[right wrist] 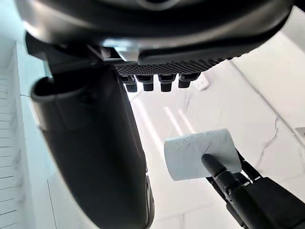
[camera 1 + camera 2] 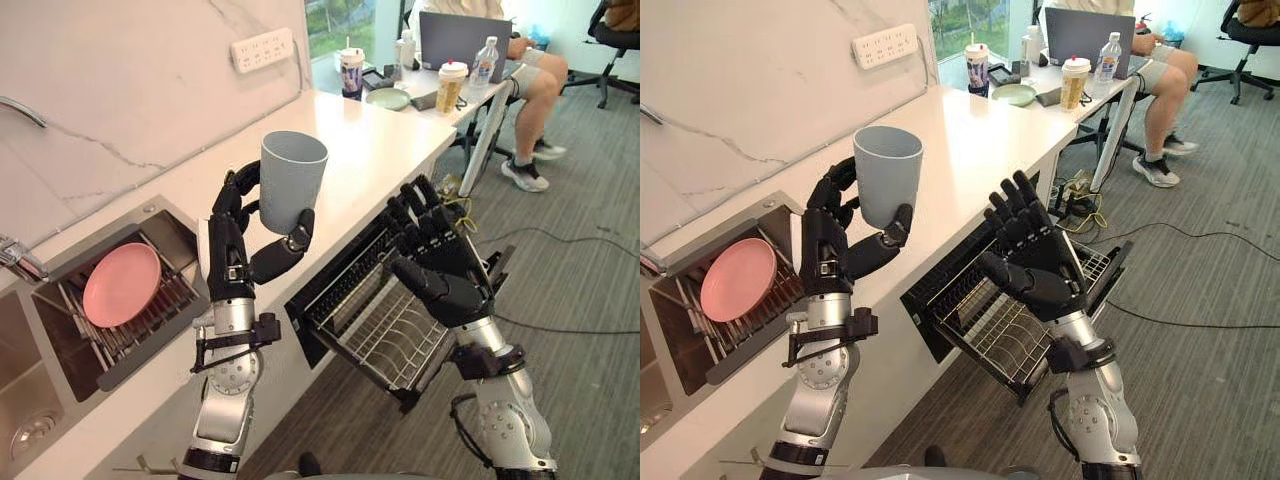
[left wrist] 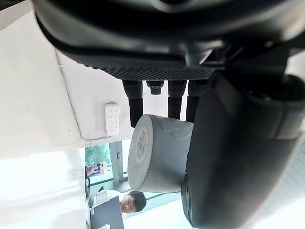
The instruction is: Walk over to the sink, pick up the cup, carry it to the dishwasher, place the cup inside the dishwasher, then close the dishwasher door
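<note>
My left hand (image 2: 235,240) is shut on a pale grey-blue cup (image 2: 291,180), held upright above the white counter's front edge; the same cup (image 3: 157,152) shows between its fingers and thumb in the left wrist view and as a small cylinder (image 1: 200,153) in the right wrist view. My right hand (image 2: 435,265) hovers with fingers spread and straight, empty, above the dishwasher's pulled-out wire rack (image 2: 385,335). The dishwasher door (image 2: 470,300) hangs open below the counter.
A pink plate (image 2: 121,284) stands in a rack inside the sink (image 2: 60,330) at left. A power strip (image 2: 262,49) is on the marble wall. At the counter's far end a person (image 2: 530,70) sits by a laptop, bottles and cups.
</note>
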Tool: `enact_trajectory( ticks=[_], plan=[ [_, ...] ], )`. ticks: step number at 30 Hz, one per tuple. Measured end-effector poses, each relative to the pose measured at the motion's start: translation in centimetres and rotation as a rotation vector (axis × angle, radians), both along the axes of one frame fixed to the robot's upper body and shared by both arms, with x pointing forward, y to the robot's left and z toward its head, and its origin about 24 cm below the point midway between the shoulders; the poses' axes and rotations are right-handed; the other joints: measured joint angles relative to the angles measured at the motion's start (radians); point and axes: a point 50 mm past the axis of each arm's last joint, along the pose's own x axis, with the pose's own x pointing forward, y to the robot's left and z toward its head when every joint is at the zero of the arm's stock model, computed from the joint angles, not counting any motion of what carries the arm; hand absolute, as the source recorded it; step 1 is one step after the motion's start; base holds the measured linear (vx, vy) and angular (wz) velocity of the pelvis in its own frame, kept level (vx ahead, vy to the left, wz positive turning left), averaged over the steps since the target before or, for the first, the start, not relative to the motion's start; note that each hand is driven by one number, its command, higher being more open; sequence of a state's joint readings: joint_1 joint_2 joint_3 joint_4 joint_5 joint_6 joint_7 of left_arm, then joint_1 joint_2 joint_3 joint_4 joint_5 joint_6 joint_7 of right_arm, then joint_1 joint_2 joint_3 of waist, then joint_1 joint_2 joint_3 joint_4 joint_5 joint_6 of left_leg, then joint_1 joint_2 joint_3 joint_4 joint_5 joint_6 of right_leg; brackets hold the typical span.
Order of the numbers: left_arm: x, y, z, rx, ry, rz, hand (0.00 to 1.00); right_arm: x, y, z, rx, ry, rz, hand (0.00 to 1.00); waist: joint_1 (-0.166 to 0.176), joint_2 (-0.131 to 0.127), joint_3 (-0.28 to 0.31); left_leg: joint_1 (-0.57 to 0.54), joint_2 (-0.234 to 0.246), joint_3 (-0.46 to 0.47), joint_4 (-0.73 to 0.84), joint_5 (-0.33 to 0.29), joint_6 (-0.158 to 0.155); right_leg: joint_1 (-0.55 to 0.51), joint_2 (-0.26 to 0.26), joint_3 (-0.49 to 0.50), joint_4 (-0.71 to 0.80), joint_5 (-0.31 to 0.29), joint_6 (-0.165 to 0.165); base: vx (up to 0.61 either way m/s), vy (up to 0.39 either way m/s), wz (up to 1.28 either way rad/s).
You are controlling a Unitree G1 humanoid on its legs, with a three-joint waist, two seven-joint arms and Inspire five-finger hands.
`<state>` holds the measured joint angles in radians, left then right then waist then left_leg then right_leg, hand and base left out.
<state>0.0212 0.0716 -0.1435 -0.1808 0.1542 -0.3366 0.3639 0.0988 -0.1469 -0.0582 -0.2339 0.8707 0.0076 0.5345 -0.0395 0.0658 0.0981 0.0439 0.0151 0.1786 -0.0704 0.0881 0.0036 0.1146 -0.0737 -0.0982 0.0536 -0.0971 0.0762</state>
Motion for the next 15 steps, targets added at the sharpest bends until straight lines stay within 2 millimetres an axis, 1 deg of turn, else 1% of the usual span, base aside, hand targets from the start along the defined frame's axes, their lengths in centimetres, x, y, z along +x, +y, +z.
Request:
enact_trajectory(
  ticks=[5,9,15],
  plan=[
    [0.0,-0.4,0.5,0.067,-0.05,0.021,0.0,0.5,0.8,0.2,0.058,0.041,0.023,1.0,0.003,-0.009,-0.01,-0.002,-0.003,-0.003,-0.014,0.016,0.003,-0.004,0.0,-0.007,-0.007,0.009,0.001,-0.03,0.008,0.03],
    [0.2,-0.9,0.9,0.081,-0.072,0.018,0.0,1.1,1.6,0.5,0.061,0.059,0.026,1.0,0.003,-0.017,-0.015,-0.004,-0.011,-0.013,-0.014,0.024,0.007,-0.001,-0.006,-0.016,-0.006,0.011,0.002,-0.02,0.015,0.06],
    [0.4,-2.3,0.8,0.101,-0.071,-0.029,0.0,1.9,1.8,1.1,0.066,0.089,-0.02,1.0,0.007,-0.02,-0.017,-0.007,-0.023,-0.032,-0.015,0.033,0.017,0.004,-0.016,-0.036,-0.006,0.014,0.006,-0.01,0.017,0.1]
  ],
)
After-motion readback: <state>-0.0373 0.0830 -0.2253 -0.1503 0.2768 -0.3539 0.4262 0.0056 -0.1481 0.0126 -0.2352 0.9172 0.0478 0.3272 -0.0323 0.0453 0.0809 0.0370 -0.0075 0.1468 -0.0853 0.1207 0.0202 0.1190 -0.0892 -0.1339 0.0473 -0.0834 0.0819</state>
